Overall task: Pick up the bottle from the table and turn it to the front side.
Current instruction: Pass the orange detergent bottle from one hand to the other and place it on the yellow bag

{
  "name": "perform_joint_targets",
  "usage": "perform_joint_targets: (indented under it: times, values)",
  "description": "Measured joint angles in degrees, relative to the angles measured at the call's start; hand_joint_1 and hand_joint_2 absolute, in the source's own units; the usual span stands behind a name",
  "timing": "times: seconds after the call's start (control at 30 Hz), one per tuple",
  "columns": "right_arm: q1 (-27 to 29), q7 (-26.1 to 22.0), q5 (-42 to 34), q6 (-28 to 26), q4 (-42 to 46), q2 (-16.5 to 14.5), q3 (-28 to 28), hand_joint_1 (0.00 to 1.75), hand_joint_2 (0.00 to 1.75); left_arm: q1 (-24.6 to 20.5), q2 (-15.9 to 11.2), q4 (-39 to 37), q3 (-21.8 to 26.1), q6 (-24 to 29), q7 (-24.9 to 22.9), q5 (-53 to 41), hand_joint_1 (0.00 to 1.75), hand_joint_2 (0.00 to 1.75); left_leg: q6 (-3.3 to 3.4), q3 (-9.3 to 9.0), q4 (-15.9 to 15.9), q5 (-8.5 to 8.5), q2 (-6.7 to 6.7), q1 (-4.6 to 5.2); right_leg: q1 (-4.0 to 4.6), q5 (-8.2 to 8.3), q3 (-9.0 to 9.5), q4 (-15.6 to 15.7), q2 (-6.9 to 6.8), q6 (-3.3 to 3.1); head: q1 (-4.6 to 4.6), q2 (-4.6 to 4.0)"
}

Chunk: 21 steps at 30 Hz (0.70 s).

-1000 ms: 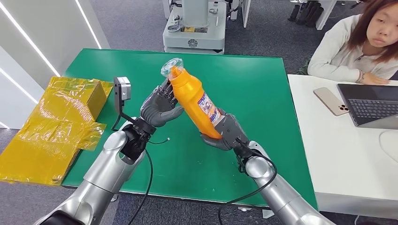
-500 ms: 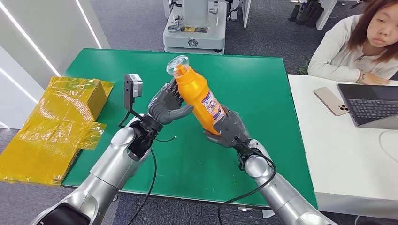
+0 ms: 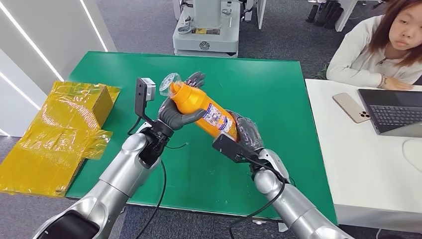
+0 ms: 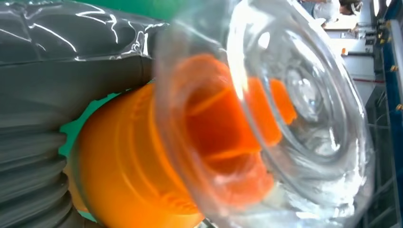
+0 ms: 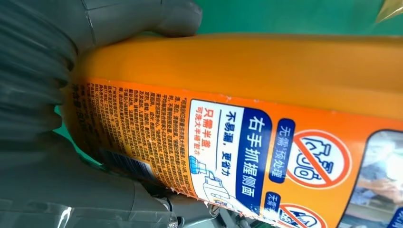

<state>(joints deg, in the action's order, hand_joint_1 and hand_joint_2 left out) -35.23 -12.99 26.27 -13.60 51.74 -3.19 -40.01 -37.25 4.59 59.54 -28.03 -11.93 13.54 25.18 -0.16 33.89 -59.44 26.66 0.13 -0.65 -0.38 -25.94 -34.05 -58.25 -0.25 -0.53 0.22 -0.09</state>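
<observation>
Above the green surface (image 3: 278, 94), the left hand (image 3: 175, 113) grips the orange bottle (image 3: 201, 107) near its clear cap (image 3: 169, 83); the right hand (image 3: 244, 133) holds its base, bottle tilted. The label (image 5: 247, 156) reads "右手抓握侧面".

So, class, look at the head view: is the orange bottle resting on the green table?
No, the orange bottle is held tilted above the green table between the left robot hand and right robot hand.

bottle (image 3: 201, 110) tilted flatter (cap swung left)
</observation>
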Motion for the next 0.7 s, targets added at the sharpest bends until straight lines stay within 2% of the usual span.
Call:
perform_joint_targets:
  times: [0.2, 0.43, 0.47, 0.57, 0.6, 0.7]
  values:
    - [0.0, 1.1, 2.0, -0.3, -0.4, -0.7, 0.9, 1.75, 1.75, 0.1, 1.1, -1.6, 1.7, -0.4, -0.4, 3.4, 1.75, 1.75, 0.00, 0.01, 0.0, 0.00, 0.00, 0.01, 0.00, 0.00, 0.00, 0.0, 0.00, 0.00, 0.01, 0.00]
    - [0.2, -0.2, 2.1, -1.8, -0.5, -1.1, 1.7, 1.75, 1.75, 0.7, 2.1, -2.0, 3.4, -0.5, -0.7, 7.8, 1.75, 1.75, 0.00, 0.01, 0.0, 0.00, 0.00, 0.00, -0.01, 0.00, -0.02, 0.0, 0.01, 0.00, 0.00, 0.00]
    - [0.4, -0.7, 1.6, -2.0, -0.4, -1.1, 1.8, 1.46, 1.75, 0.9, 2.2, -1.9, 3.6, -0.4, -0.6, 8.2, 1.75, 1.75, 0.00, 0.02, 0.0, 0.00, 0.00, 0.00, 0.00, 0.00, -0.02, 0.0, 0.00, 0.00, 0.00, 0.00]
    - [1.5, -2.2, -0.7, -2.2, -0.1, -1.1, 2.6, 0.15, 1.75, 1.3, 2.7, -1.9, 3.8, 0.0, -0.4, 9.1, 1.75, 1.75, 0.00, 0.02, 0.0, 0.00, 0.00, 0.00, 0.00, 0.00, -0.02, 0.0, 0.00, 0.00, 0.01, 0.00]
    - [1.9, -2.7, -1.6, -2.2, 0.2, -1.1, 2.9, 0.00, 1.75, 1.4, 2.8, -1.9, 3.8, 0.1, -0.3, 9.5, 1.75, 1.75, 0.00, 0.02, 0.0, 0.00, 0.01, 0.00, 0.00, 0.00, -0.02, 0.0, 0.01, 0.00, 0.01, 0.00]
    - [3.1, -4.0, -4.8, -2.0, 1.4, -1.0, 4.2, 0.00, 1.75, 1.6, 3.0, -1.8, 4.1, 0.1, -0.3, 10.7, 1.75, 1.75, 0.00, 0.03, 0.0, 0.00, 0.01, 0.01, 0.00, 0.00, -0.04, 0.0, 0.01, 0.00, 0.00, 0.01]
